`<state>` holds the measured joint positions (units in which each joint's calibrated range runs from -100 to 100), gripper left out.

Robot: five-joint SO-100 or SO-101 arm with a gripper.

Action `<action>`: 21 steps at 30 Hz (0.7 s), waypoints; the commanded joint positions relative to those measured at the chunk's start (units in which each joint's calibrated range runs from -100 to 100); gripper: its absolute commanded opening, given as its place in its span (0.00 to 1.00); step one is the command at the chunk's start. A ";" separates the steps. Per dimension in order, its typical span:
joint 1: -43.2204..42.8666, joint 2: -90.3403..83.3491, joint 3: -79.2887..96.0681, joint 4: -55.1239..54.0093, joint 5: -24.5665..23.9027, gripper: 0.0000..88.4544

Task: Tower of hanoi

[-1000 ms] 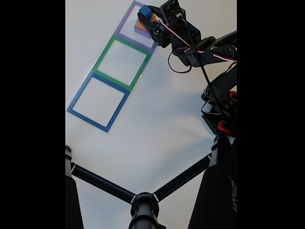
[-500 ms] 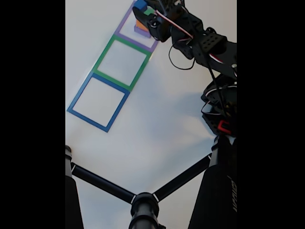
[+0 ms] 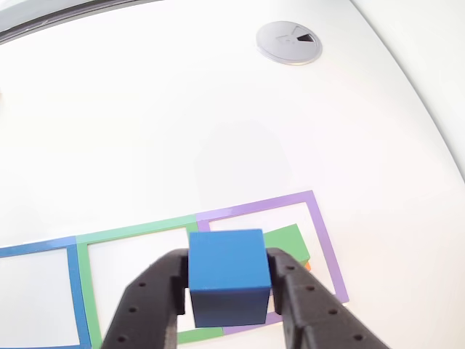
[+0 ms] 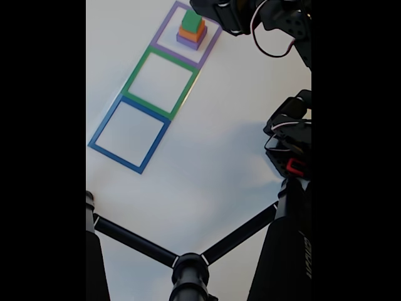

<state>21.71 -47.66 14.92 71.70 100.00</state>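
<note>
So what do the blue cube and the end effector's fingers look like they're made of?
The blue cube looks like matte solid plastic or painted wood: even colour, crisp edges, no gloss. The look leaves it open. The end effector fingers appear to be black matte plastic, possibly 3D-printed, with small round holes along their faces.

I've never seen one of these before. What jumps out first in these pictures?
A bright blue cube pinched between the black fingers of the gripper, held up above the white table. Below, three flat square outlines lie in a row, and the purple outline holds a small stack: green block on orange on purple.
</note>
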 commanded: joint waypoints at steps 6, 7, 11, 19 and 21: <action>-4.93 -1.64 -14.46 10.81 0.00 0.04; -5.60 -1.80 -15.01 11.29 0.00 0.04; -8.48 -2.77 -16.01 12.99 0.00 0.04; -12.98 -7.37 2.26 3.68 0.00 0.03; -13.56 -9.15 10.72 -1.75 0.00 0.03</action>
<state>9.89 -53.40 13.86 78.64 100.00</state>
